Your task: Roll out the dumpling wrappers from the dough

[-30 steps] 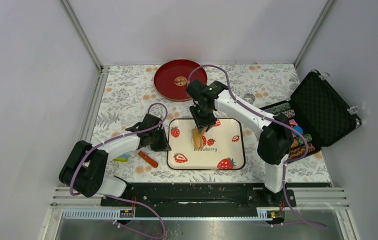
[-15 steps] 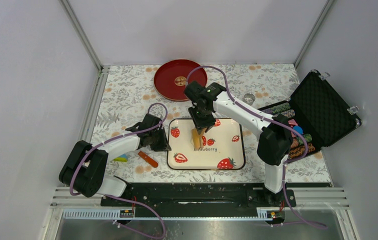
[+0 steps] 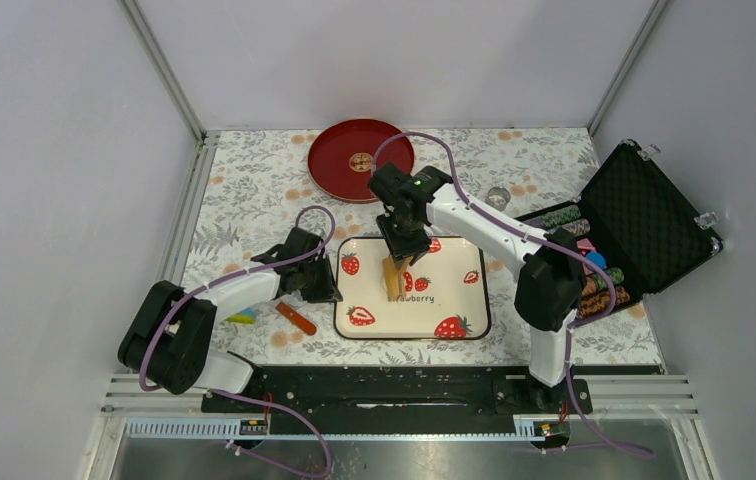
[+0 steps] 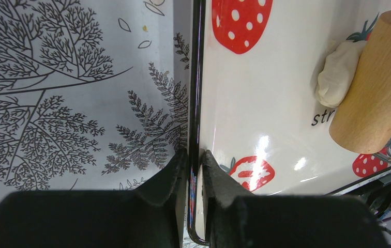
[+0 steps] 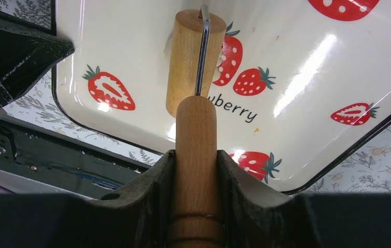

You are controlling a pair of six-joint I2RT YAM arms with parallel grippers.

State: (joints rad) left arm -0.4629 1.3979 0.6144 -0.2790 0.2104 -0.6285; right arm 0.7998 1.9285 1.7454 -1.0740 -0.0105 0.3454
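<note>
On strawberry tray – left gripper pinches rim, right gripper clamps roller against dough; red plate beyond.

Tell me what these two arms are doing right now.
The right arm's jaws are shut on the handle of a small wooden roller, whose barrel rests against a pale lump of dough on the white strawberry-print tray. The left arm's jaws pinch the tray's left rim, bracing it. The dough is thick, not yet a flat wrapper.

pale cream dough, lumpy; against wooden roller, on tray
</note>
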